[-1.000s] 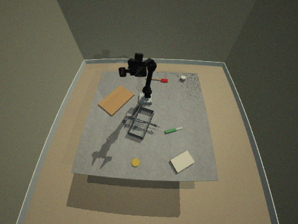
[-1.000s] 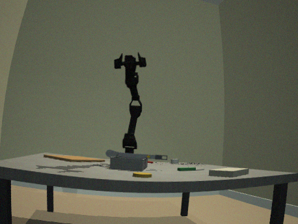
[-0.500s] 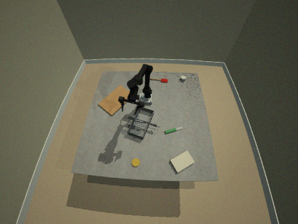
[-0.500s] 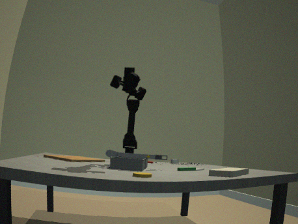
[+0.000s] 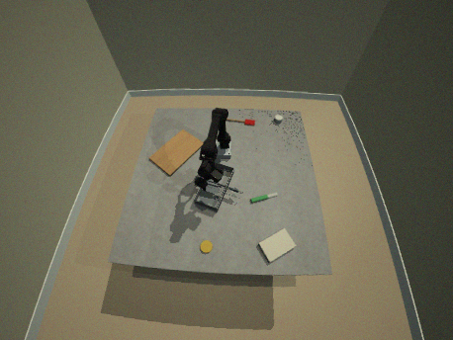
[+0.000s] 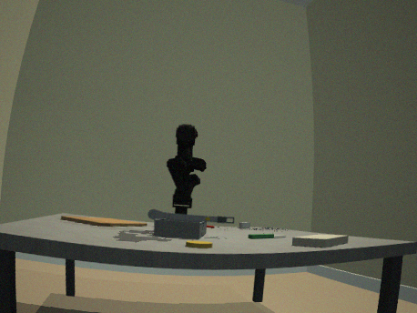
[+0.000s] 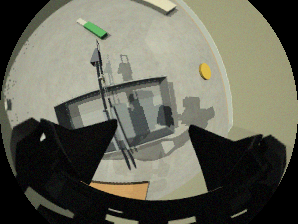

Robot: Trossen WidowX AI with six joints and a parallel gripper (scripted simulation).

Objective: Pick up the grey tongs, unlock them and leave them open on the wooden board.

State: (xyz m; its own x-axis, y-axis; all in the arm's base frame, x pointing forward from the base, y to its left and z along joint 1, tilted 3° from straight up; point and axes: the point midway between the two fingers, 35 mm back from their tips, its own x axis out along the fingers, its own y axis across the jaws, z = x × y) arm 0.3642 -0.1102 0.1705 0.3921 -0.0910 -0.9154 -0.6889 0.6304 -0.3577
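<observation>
The grey tongs (image 5: 232, 189) (image 6: 219, 219) (image 7: 103, 95) rest across the roasting tin (image 5: 206, 206) (image 6: 179, 228) (image 7: 145, 83), their two arms close together. Both ends overhang the tin, with the hinge end on the top and exterior views' right. The wooden board (image 5: 176, 152) (image 6: 102, 222) (image 7: 122, 191) lies to the tin's left in the top and exterior views and is partly hidden in the wrist view. My gripper (image 5: 209, 179) (image 7: 153, 126) is open and empty, above the tin. In the wrist view the tongs pass beside the left fingertip; I see no contact.
A green-handled tool (image 5: 259, 199) (image 6: 260, 236) (image 7: 95, 29) lies right of the tin. A yellow disc (image 5: 206, 247) (image 6: 198, 244) (image 7: 205, 71) and a cream block (image 5: 277, 245) (image 6: 320, 239) are near the front edge. A red-headed tool (image 5: 249, 123) and a white round item (image 5: 278, 118) are at the back.
</observation>
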